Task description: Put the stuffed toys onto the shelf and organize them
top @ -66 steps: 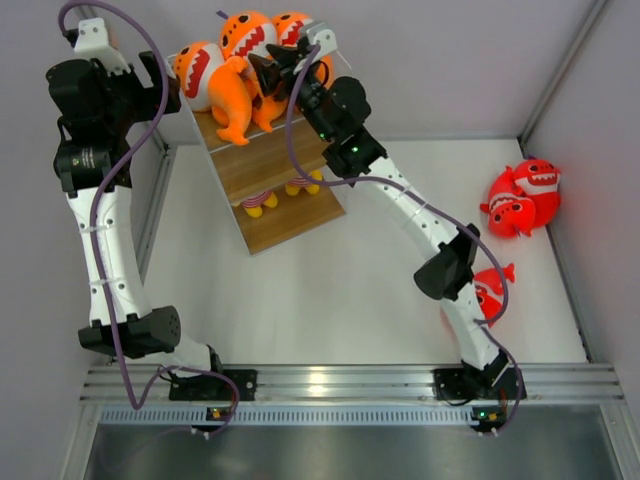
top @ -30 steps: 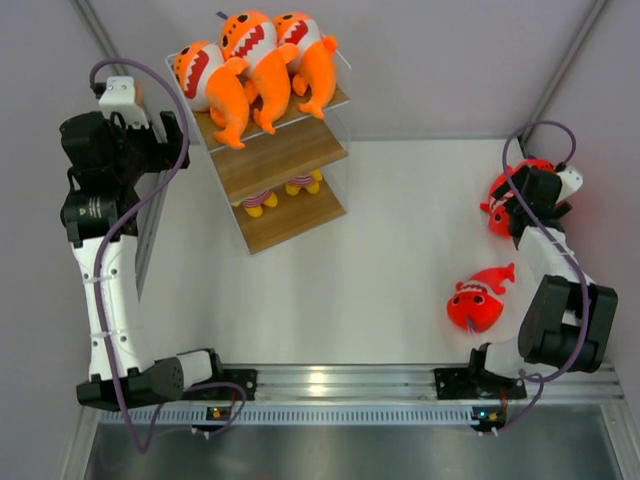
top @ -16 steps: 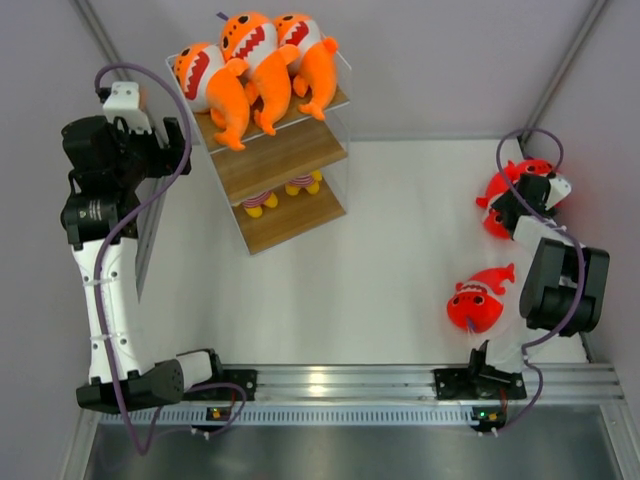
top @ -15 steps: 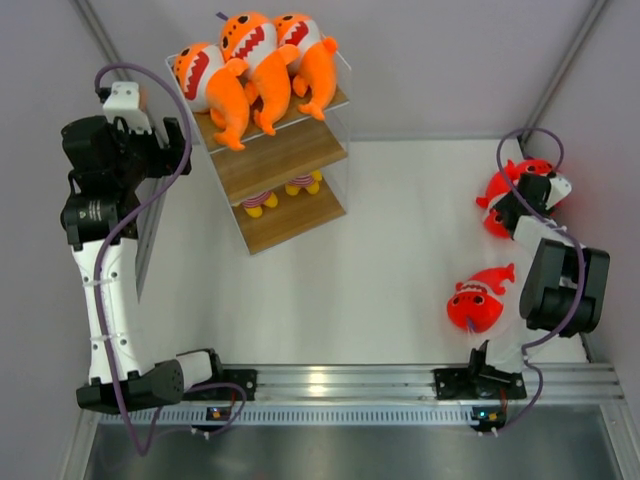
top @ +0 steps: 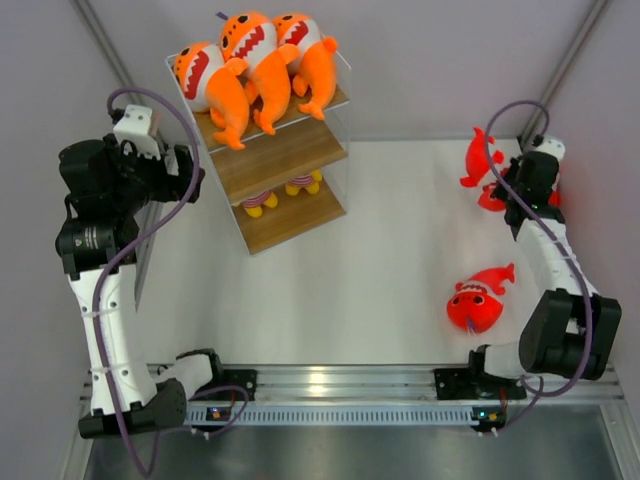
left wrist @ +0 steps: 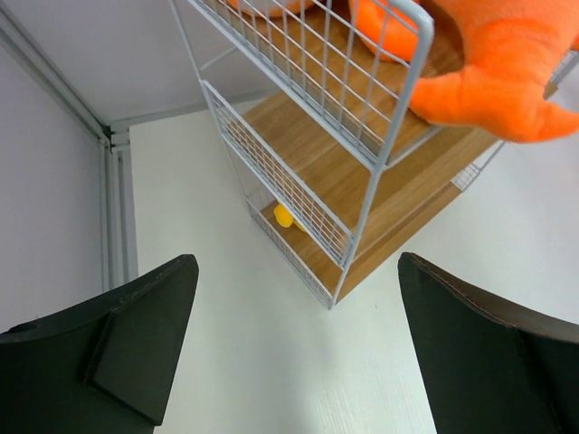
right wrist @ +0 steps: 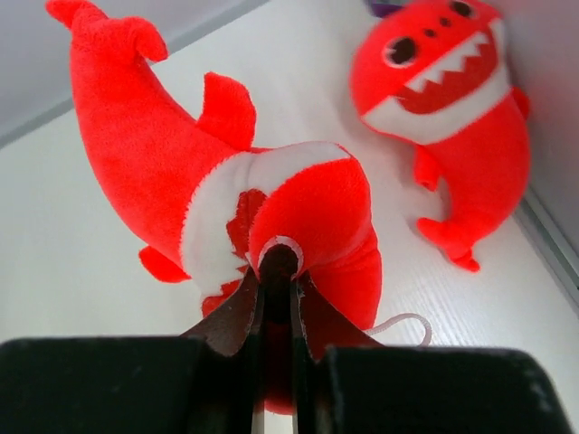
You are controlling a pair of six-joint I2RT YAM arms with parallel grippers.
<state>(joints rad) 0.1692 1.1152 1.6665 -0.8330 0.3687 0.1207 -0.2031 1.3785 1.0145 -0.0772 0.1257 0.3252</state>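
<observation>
- Right gripper point(right wrist: 276, 271) is pinching a red plush shark point(right wrist: 181, 172), jaws pressed nearly together on a fold of plush by its white mouth, at the far right of the white table point(top: 400, 260); the toy is apparently hanging clear of the tabletop.
- Left gripper point(left wrist: 297, 271) is hovering w/ fingers spread wide, holding nothing, just beside the shelf point(top: 290, 155).
- Three orange sharks point(top: 255, 60) are lying side by side on the top tier; the mid tier is showing bare board; small yellow-footed figures point(top: 280, 195) are standing on the bottom tier.
- Second red shark point(right wrist: 443, 117) is lying face-up by the right wall, near the held one; third red shark point(top: 475, 305) is lying closer to the table's near edge.
- Step in hand, by the look of it: pick-up of the first red; approx. half the job is looking done.
- Next move is calling for a carry across to the shelf, well apart from here, and a set-down on the mid tier w/o snagging the wire frame or nudging the orange row.
</observation>
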